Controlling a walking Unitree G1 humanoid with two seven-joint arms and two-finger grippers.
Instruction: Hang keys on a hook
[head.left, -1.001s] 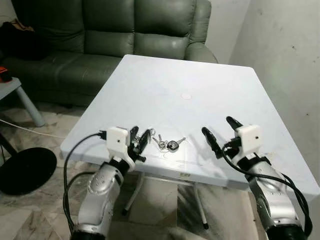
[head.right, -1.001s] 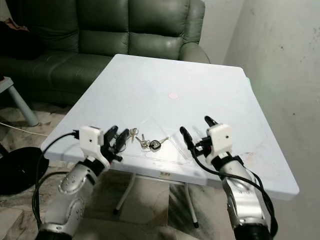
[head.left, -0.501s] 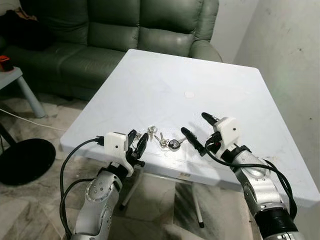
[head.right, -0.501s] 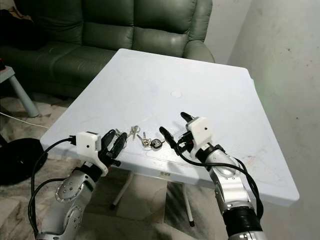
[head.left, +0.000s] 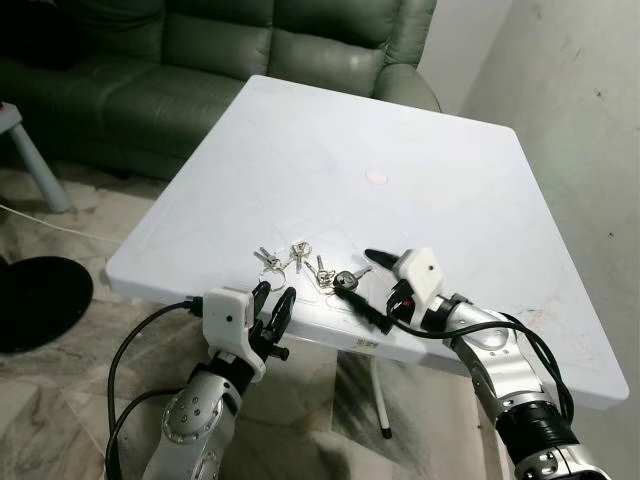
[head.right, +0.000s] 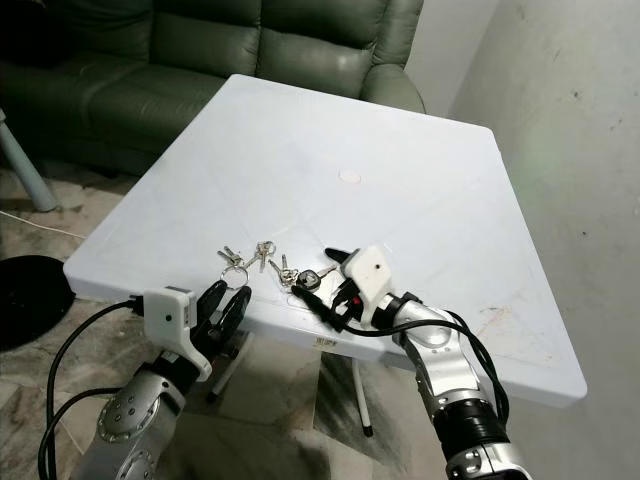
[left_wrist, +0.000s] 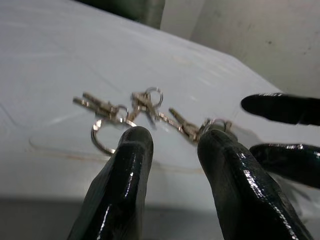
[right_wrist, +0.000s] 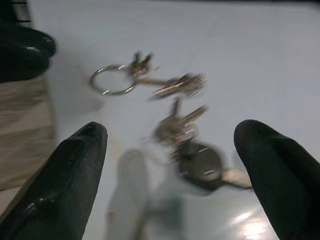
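— Green sofa along the back, bare wall on the robot's right. What sits between?

— One white table, square, its far edge close to the sofa and its right edge near the wall. Most of the top is bare; a small round mark lies near the middle.

— And the keys?

— The keys lie flat near the table's front edge, a loose bunch of rings and silver keys with one black-headed key at the right end (the wrist views blur them somewhat).

— Where are the grippers?

— The right gripper is over the tabletop just beside the black-headed key, fingers spread wide apart. One finger points over the table behind that key, the other lies along the front edge. In its wrist view the keys sit between the two fingertips, not touched.

— The left one?

— The left gripper hangs just off the front edge, slightly above table height and in front of the bunch, its fingers only slightly parted and holding nothing.

— Room to move?

— Marble floor lies in front, with a black round base at the robot's left and a table leg under the front edge.
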